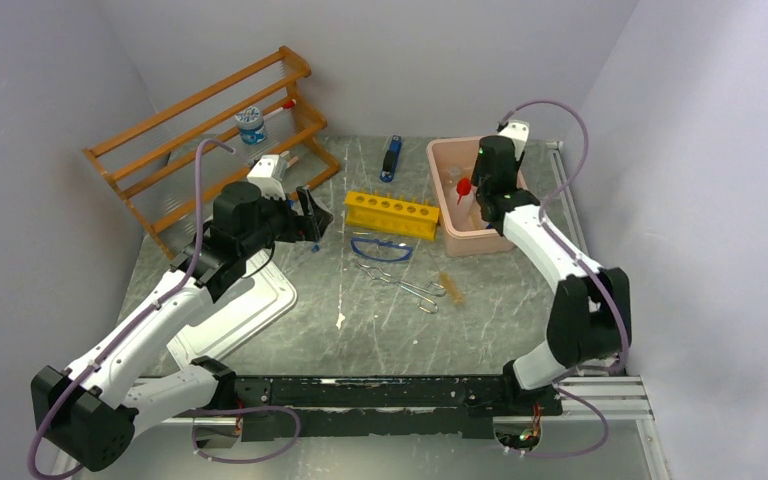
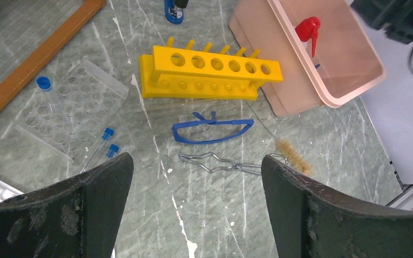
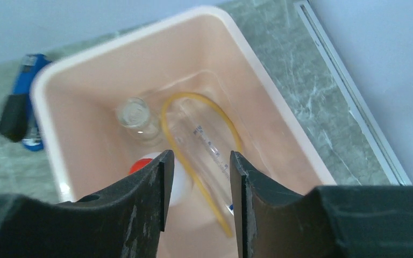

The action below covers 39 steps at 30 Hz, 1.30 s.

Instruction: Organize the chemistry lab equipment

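Right gripper (image 3: 199,158) poised over the pink bin (image 3: 269,123) at far right, jaws parted and empty, the yellowish tubing (image 3: 164,118) lying looped on the bin floor — best lifted straight up so neither finger hooks the loop — while the left gripper (image 2: 195,161) hangs wide open to the left of the metal tongs (image 2: 220,164).

White-shelled arms (image 1: 150,320) with black joints (scuffed dark fingers (image 2: 59,215)), trailing lilac cables (image 1: 197,200).
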Tool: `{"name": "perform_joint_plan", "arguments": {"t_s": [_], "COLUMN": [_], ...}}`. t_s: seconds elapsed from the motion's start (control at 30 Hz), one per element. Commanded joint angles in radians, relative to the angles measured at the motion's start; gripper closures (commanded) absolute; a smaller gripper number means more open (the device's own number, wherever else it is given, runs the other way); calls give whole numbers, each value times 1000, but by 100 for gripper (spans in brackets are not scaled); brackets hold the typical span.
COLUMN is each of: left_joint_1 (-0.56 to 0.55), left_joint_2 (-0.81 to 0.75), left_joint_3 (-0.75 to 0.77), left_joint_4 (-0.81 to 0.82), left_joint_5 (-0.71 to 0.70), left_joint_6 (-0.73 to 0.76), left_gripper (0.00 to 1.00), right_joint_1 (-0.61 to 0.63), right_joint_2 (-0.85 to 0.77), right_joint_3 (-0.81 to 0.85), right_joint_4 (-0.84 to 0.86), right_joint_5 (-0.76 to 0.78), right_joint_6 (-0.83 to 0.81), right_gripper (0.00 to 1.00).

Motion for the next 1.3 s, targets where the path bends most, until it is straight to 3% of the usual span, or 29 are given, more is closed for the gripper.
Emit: {"name": "perform_joint_plan", "arguments": {"t_s": [0.0,0.13,0.3,0.57,0.8,1.27], "left_joint_1": [7,7,6,8,8,8], "left_joint_2": [-6,-8,-3,20,61,107], "left_joint_3": [14,-9,-35,-40,-97,-95], "left_joint_4": [7,17,-4,-89,-46,-44], "left_joint_5": [10,30,17,-99,-39,-47], "left_joint_6": [-11,-38,-84,-147,-151,-147], "left_gripper": [8,9,11,11,13,12], "right_joint_1": [2,79,255,469,488,487], "right_joint_2": [-108,-201,-300,-152,58,271], "right_joint_3": [77,69,-2,-25,-20,97], "right_joint_4": [-166,-255,-244,-236,-215,-232], "right_joint_5": [-92,-171,-238,-397,-397,-408], "right_joint_6": [41,47,25,-142,-167,-402], "right_gripper": [54,52,48,47,39,46]}}
